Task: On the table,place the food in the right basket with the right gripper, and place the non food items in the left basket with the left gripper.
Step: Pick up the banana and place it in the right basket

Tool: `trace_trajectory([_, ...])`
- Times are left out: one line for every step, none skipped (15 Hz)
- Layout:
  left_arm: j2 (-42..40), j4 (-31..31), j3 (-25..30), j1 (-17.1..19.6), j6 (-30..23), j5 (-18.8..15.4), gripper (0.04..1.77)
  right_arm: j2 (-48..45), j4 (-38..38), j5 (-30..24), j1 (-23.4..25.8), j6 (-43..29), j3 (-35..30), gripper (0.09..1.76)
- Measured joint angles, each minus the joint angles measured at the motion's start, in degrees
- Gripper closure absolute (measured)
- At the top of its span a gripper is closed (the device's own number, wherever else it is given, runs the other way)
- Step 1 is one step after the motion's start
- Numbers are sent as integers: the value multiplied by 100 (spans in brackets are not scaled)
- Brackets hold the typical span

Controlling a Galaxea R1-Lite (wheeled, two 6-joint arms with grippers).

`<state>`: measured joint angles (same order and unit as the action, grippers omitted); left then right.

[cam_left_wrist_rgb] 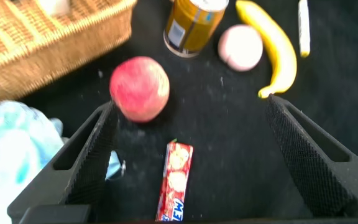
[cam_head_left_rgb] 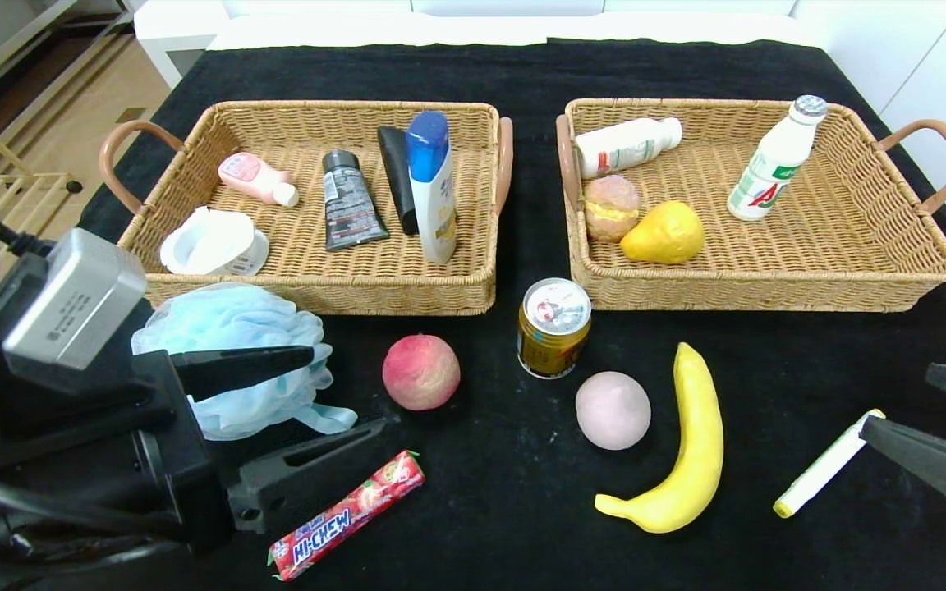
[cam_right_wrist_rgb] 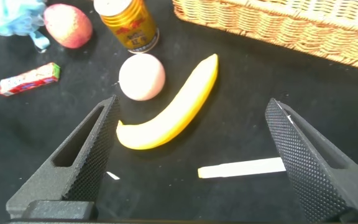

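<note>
While both hands, left hand (cam_head_left_rgb: 321, 394) and right hand (cam_head_left_rgb: 945, 419), gape spread, two baskets (cam_head_left_rgb: 317, 287) hold nine items.

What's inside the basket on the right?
Inside the right basket lie a white bottle on its side, a standing white bottle, a round bun-like food and a yellow pear. Whatever is beneath them is hidden.

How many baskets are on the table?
2. The left basket sits on the robot's left, holding toiletries. The right basket sits on its right, holding food and bottles. None seems hidden.
</note>
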<state>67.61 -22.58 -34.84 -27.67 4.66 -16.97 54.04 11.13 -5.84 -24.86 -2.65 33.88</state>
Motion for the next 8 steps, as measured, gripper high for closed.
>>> trace_trajectory([22,-13,30,0,-4,5,9,-10,-13,4,0,1,-9,14])
trace_trajectory([24,-7,56,-2,-9,7,9,-16,-28,0,2,17,-15,14])
trace_trajectory([13,-7,65,-2,-4,7,9,-21,-48,-2,5,22,-32,14])
trace_trajectory([-6,-5,76,-2,0,2,9,-21,-74,-2,9,26,-48,14])
trace_trajectory([-30,-11,89,-2,7,-9,9,-18,-91,-6,9,15,-54,14])
trace_trajectory([-63,-22,102,-2,13,-26,9,-11,-113,-22,38,-5,-52,14])
trace_trajectory([-99,-27,116,-2,13,-28,9,4,-251,-28,80,-11,-11,14])
trace_trajectory([-140,-35,128,-2,9,-33,9,20,-477,-11,107,-13,79,14])
